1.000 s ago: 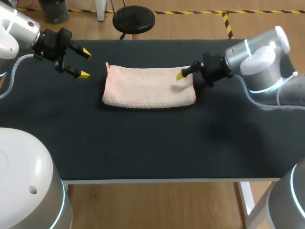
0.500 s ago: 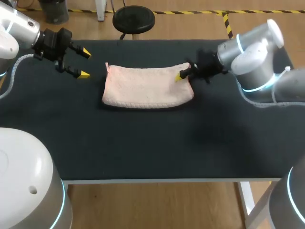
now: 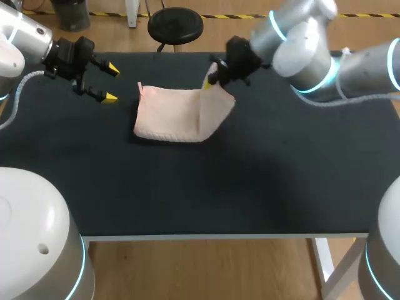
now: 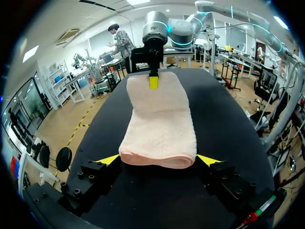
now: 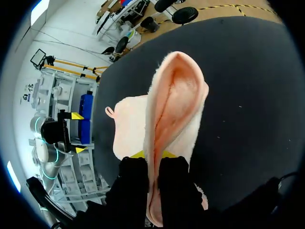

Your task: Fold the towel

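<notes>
The pink towel [image 3: 172,115] is seen in the upper middle of the head view, laid on the black table [image 3: 250,181]. Its right end is raised and pinched between the closed fingers of the right gripper [image 3: 209,81]. The left gripper [image 3: 111,82] is held at the upper left with fingers spread wide, near the towel's left edge but apart from it.

The table [image 3: 187,200] has a flat black top with a pale front edge. One item lies on it: a pink towel [image 3: 165,115] — left portion flat on the surface, right end raised off it.
</notes>
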Robot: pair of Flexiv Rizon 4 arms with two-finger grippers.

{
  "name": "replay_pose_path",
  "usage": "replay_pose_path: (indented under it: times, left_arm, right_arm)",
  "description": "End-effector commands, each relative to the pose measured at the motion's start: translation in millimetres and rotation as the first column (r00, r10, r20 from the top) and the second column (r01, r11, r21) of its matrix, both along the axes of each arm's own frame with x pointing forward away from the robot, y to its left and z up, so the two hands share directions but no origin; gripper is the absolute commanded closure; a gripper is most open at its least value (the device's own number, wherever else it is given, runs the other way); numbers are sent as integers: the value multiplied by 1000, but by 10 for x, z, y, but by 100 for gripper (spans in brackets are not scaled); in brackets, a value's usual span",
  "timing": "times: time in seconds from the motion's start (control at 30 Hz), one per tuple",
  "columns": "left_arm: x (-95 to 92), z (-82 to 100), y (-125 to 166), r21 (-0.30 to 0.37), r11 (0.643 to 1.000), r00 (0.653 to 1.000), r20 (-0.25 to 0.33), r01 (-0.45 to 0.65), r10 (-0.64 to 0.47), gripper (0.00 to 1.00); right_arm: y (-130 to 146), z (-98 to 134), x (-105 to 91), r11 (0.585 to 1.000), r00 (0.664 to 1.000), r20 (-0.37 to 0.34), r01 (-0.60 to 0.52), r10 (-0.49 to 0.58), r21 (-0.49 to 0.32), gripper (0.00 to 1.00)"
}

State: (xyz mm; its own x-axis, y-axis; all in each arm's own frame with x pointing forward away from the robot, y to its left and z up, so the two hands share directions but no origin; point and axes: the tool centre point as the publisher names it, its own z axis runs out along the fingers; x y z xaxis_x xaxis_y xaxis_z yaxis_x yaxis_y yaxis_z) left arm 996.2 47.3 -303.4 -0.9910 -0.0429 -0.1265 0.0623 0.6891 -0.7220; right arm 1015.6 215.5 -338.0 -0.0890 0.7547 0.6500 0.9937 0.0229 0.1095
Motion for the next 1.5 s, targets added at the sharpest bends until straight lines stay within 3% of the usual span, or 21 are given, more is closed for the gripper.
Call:
replay_pose_path:
  times: [0.03, 0.3, 0.53, 0.57, 0.6, 0.97, 1.03, 1.23, 1.3, 1.37, 1.5]
  left_arm:
    - [-3, -7, 3, -1, 1000, 1000, 2, 0, 0, 0]
    - [-3, -7, 3, -1, 1000, 1000, 2, 0, 0, 0]
    - [-3, -7, 3, -1, 1000, 1000, 2, 0, 0, 0]
    - [-3, -7, 3, -1, 1000, 1000, 2, 0, 0, 0]
    - [-3, -7, 3, -1, 1000, 1000, 2, 0, 0, 0]
    - [-3, -7, 3, -1, 1000, 1000, 2, 0, 0, 0]
    - [-3, -7, 3, -1, 1000, 1000, 2, 0, 0, 0]
    - [-3, -7, 3, -1, 1000, 1000, 2, 0, 0, 0]
    - [-3, -7, 3, -1, 1000, 1000, 2, 0, 0, 0]
    - [-3, -7, 3, -1, 1000, 1000, 2, 0, 0, 0]
    - [-3, -7, 3, -1, 1000, 1000, 2, 0, 0, 0]
  right_arm:
    - [462, -93, 121, 996, 1000, -13, 1, -2, -88, 100]
    - [1063, -159, 80, 999, 1000, -23, 6, -8, -49, 100]
    - [1347, -224, -82, 998, 999, -37, -41, 39, -51, 100]
    - [1366, -238, -110, 997, 998, -36, -45, 43, -59, 72]
    - [1382, -248, -133, 997, 998, -36, -48, 46, -60, 0]
    - [1504, 75, -147, 995, 998, 32, 54, -57, 81, 0]
    - [1509, 170, -131, 986, 995, 11, 94, -96, 139, 0]
    - [1379, 415, -138, 965, 984, 84, 135, -157, 223, 0]
    - [1268, 471, -153, 966, 980, 149, 97, -136, 239, 0]
    - [1156, 558, -219, 964, 976, 215, -19, -40, 264, 0]
    - [1100, 579, -247, 967, 973, 231, -46, -13, 250, 0]
